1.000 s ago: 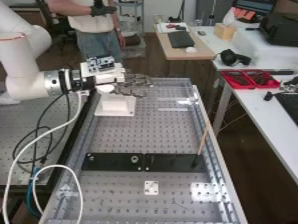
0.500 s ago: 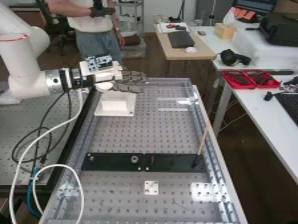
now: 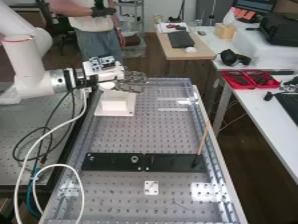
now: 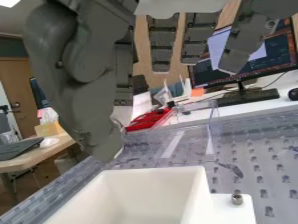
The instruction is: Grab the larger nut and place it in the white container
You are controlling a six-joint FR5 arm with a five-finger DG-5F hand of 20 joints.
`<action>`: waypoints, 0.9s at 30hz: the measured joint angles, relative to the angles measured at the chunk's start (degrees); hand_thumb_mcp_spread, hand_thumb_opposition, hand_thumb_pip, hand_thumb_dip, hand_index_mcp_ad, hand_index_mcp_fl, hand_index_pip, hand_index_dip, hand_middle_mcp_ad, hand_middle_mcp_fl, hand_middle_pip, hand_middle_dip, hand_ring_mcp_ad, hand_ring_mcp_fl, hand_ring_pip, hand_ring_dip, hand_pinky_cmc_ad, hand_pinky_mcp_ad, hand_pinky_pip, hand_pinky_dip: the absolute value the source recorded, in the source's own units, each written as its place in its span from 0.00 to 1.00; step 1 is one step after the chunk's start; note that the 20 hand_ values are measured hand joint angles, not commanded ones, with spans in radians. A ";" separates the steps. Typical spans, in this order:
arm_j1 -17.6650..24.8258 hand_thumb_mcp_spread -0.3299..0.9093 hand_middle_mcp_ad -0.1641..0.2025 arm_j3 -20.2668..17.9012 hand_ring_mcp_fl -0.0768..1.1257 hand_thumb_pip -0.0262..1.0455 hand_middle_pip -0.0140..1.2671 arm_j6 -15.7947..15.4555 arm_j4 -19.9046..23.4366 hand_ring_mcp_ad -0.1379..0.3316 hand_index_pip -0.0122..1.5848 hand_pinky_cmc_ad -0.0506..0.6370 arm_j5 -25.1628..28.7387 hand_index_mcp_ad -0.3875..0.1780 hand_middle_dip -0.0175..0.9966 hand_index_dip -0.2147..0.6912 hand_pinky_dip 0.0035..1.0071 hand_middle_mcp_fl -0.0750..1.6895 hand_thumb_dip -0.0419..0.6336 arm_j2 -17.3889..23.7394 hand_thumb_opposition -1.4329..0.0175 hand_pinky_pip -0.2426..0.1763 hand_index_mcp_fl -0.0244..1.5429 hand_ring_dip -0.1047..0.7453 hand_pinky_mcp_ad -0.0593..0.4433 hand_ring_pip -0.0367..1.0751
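Note:
Fingers of the hand point(image 3: 133, 81) extend over the far end of the bench in the high view, just above and right of the white container point(image 3: 115, 103). In the wrist view the hand point(image 4: 163, 46) is open, its fingers straight and its thumb hanging apart from them, with no part visible between them. Below it stands the white container point(image 4: 199, 192), open at the top; the lowest part of its inside is cut off. On the flat black bar the bearing point(image 3: 134, 159) stands, and a tiny part, the smaller nut point(image 3: 91, 158), is faintly visible.
A thin wooden stick point(image 3: 203, 140) leans up from the black bar's right end. A small white plate point(image 3: 151, 188) lies nearer. Beside the container's wall, a screw point(image 4: 237, 198) sits on its base. Red trays point(image 3: 249, 79) lie on the side table.
The arm has shifted slightly to the right at its wrist, and the hand's fingers have risen a little, with their tips somewhat nearer the palm. The bearing and container have stayed put.

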 joint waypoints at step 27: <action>0.63 0.59 0.61 -1.17 0.06 0.84 0.11 0.29 -3.75 0.51 0.96 0.54 1.72 0.25 0.25 0.41 0.21 0.04 0.53 1.28 0.34 0.47 0.03 0.28 0.65 0.12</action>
